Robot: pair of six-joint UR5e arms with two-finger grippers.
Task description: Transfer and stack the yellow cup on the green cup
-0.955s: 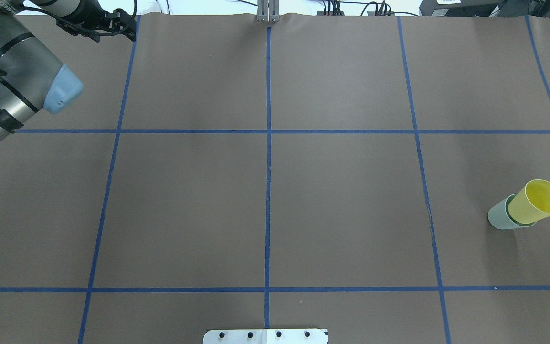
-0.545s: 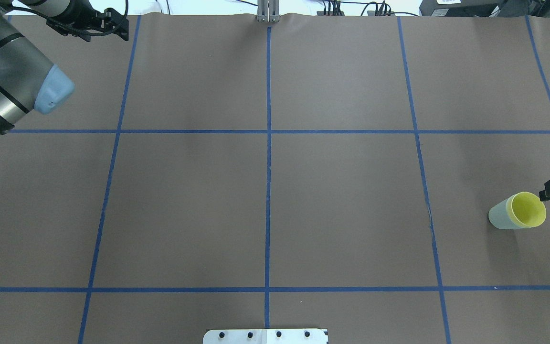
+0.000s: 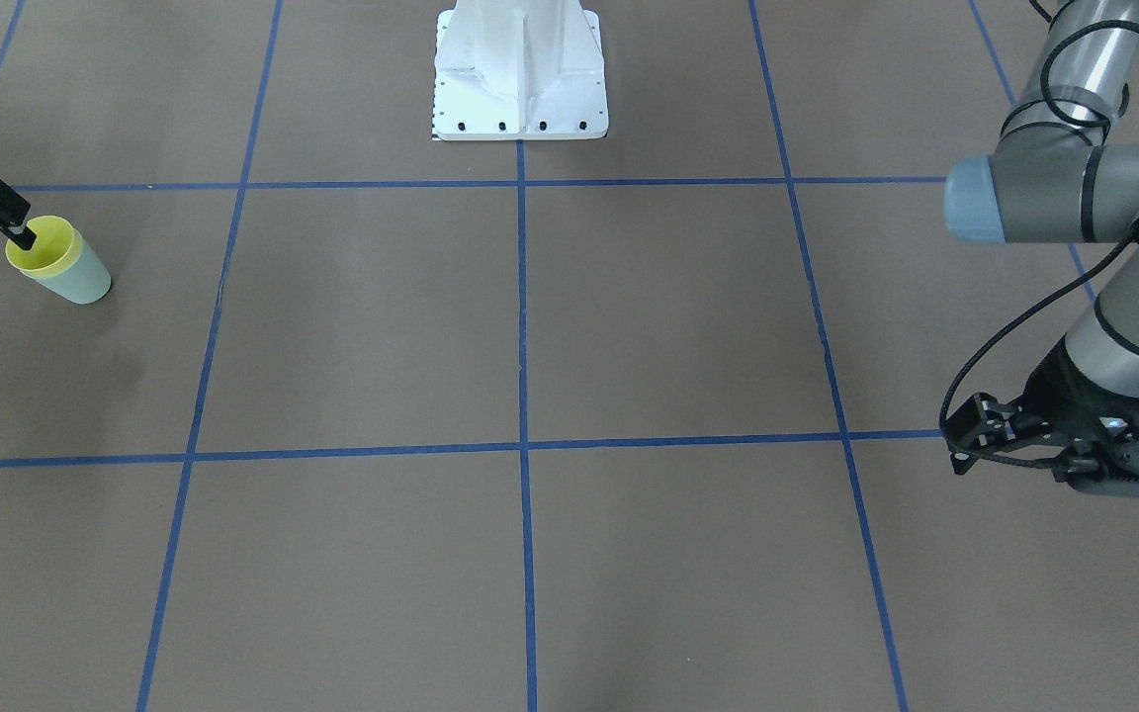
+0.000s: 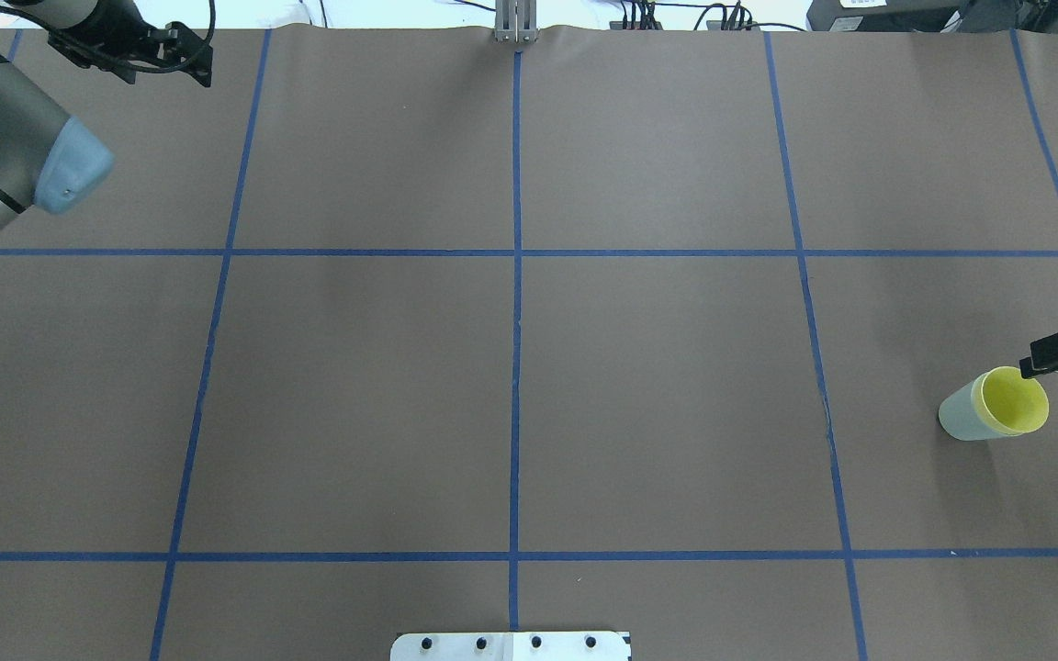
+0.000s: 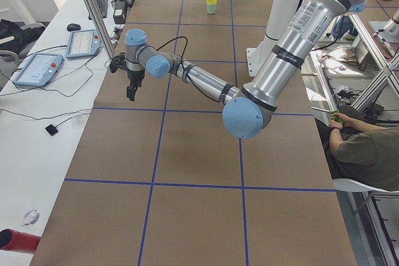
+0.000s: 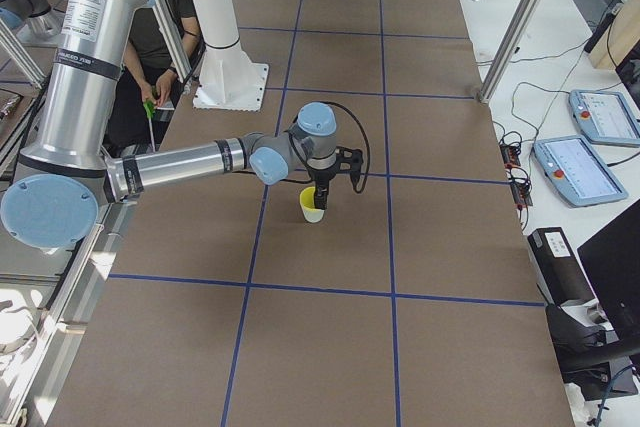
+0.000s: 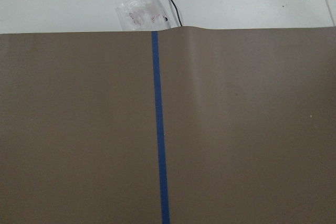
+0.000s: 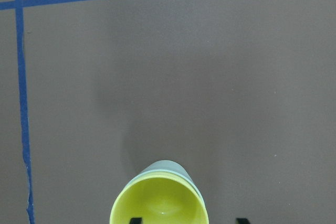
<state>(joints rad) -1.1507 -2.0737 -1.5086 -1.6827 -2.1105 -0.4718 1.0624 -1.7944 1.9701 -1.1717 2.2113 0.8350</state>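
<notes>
The yellow cup [image 4: 1011,404], held tilted at the mouth a second ago, now sits upright and fully nested in the green cup [image 4: 954,418] at the right of the surface [image 4: 676,367]. The right gripper [image 4: 1048,358] has let go, its jaws wide just beside the rim. The stack looks complete. The left gripper [image 4: 185,60] is pulling back far left; its jaws stand wide open.

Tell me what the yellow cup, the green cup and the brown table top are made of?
The yellow cup looks like plastic: bright, smooth, faintly shiny inside. The green cup seems the same plastic, pale and smooth. The table cover is probably matte brown paper: no shine, and it ripples at the far edge.
</notes>
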